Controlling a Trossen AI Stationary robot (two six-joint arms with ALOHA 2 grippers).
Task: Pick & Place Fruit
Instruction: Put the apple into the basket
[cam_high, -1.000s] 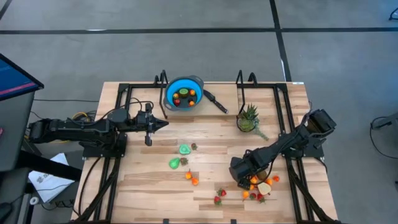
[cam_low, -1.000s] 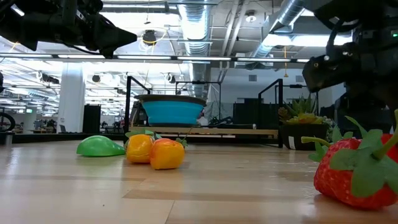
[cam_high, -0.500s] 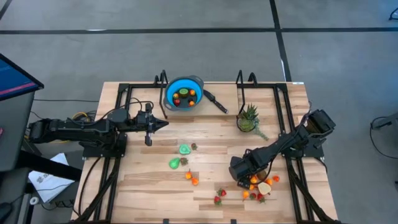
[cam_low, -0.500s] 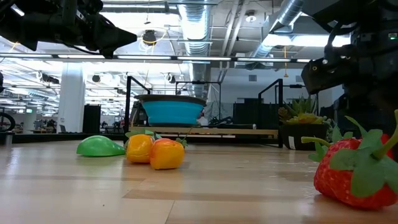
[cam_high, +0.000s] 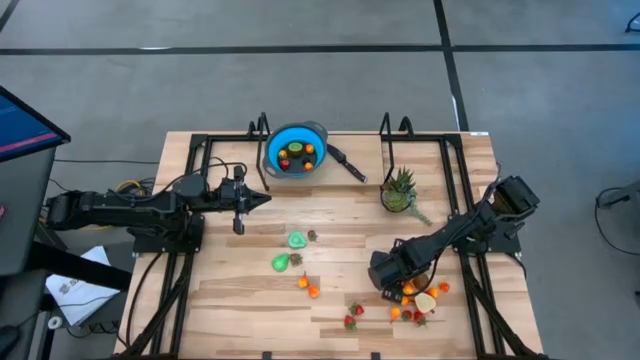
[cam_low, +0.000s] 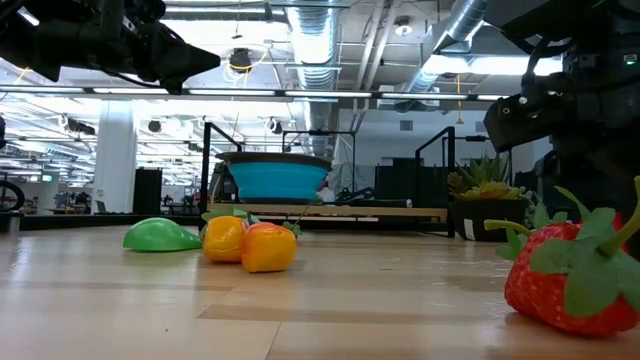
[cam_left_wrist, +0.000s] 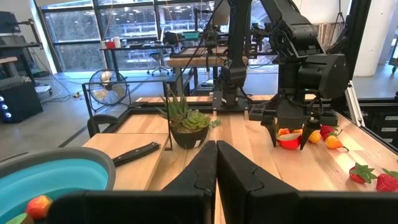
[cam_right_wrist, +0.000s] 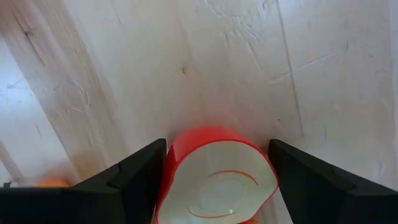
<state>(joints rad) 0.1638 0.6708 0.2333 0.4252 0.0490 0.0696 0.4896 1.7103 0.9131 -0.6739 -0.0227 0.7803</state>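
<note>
The right claw points down at the bench, jaws open either side of a peach half. Its cut face, pale with a red rim, turns toward the wrist camera; whether the fingers touch it cannot be told. Seen from above, the right claw sits at about four o'clock on the bench, over a cluster of orange pieces and strawberries near the front-right edge. The peach's long axis cannot be told.

Nearer the middle lie a lime, a pear with its narrow end toward the right, and two orange pieces. A blue bowl at twelve o'clock holds several fruits; a plant stands at two o'clock.

The left claw hangs closed and empty at about ten o'clock, pointing right, toward the bench's middle.

The bench is pale wood planks in a black frame, on grey floor. Behind it are desks, a fan and ceiling ducts.
</note>
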